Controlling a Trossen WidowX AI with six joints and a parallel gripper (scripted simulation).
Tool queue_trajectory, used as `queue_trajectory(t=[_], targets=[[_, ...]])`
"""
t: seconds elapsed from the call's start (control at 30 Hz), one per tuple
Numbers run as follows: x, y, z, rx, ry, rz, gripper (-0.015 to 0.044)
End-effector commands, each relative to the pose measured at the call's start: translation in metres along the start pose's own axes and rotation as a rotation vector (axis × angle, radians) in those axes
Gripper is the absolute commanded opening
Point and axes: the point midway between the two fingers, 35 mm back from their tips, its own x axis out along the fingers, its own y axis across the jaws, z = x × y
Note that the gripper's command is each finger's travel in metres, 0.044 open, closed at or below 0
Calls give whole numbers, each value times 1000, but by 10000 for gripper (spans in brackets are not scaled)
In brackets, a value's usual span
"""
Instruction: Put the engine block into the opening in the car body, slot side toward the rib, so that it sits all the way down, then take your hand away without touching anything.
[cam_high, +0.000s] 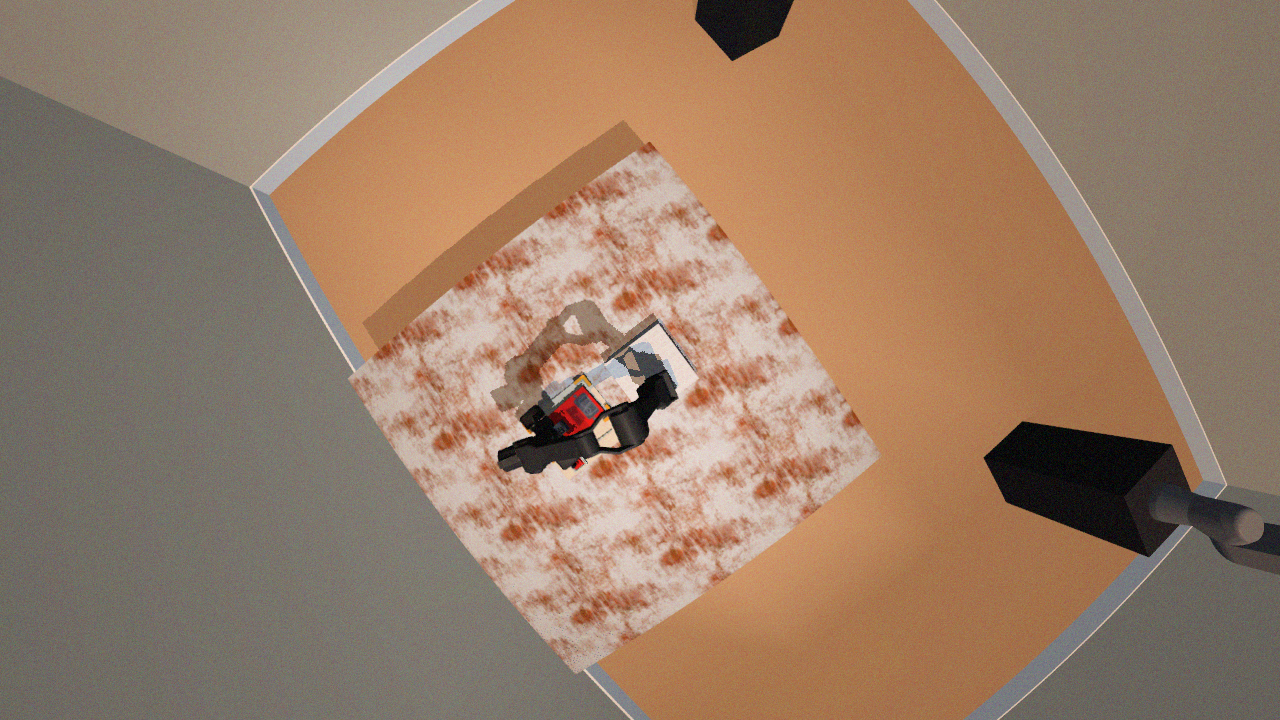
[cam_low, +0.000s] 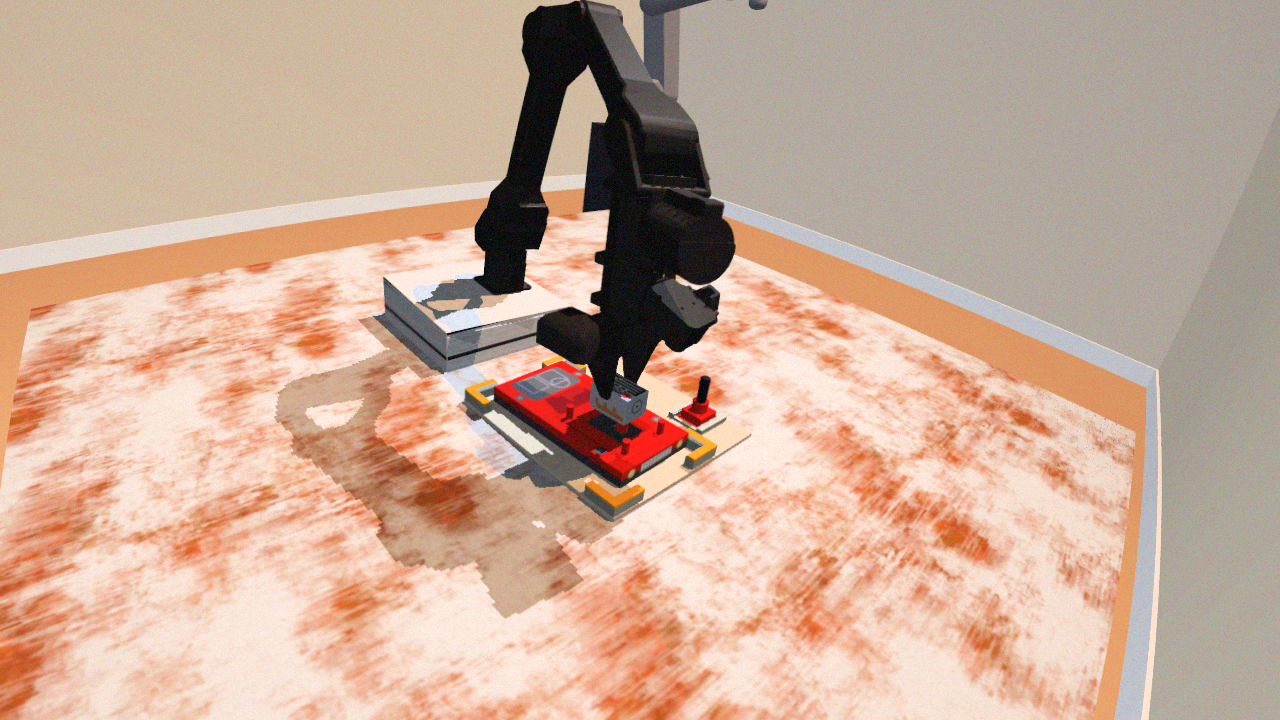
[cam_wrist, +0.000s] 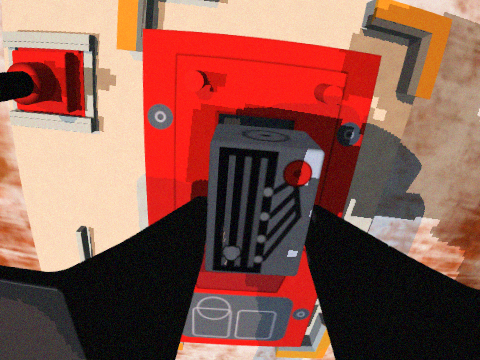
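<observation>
The grey engine block (cam_low: 617, 402) (cam_wrist: 250, 200) has a ribbed black top with a red round cap. My gripper (cam_low: 617, 386) (cam_wrist: 256, 212) is shut on it, one finger on each side, and holds it above the red car body (cam_low: 546, 394) (cam_wrist: 165, 150) (cam_high: 572, 414). The dark opening (cam_low: 611, 427) (cam_wrist: 255, 120) shows partly beyond the block's far end in the wrist view; the block hides most of it. The block's underside, its slot and the rib cannot be made out.
Red posts (cam_low: 625, 445) stand on the car body around the opening. Orange corner brackets (cam_low: 614, 495) (cam_wrist: 435, 45) surround the body on a beige board (cam_wrist: 50, 175). A red part with a black handle (cam_low: 703, 394) (cam_wrist: 45, 85) stands beside it. The arm's white base (cam_low: 429, 313) is behind.
</observation>
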Motion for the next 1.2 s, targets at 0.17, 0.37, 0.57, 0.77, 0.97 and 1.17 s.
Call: queue_trajectory(t=[0.17,0.37,0.57,0.77,0.97,1.17], targets=[[3,1,-1,15,4,5,159],[3,1,-1,6,4,5,159],[3,1,-1,-1,4,5,159],[4,1,-1,1,4,5,159],[4,1,-1,4,4,5,159],[5,1,-1,8,4,5,159]])
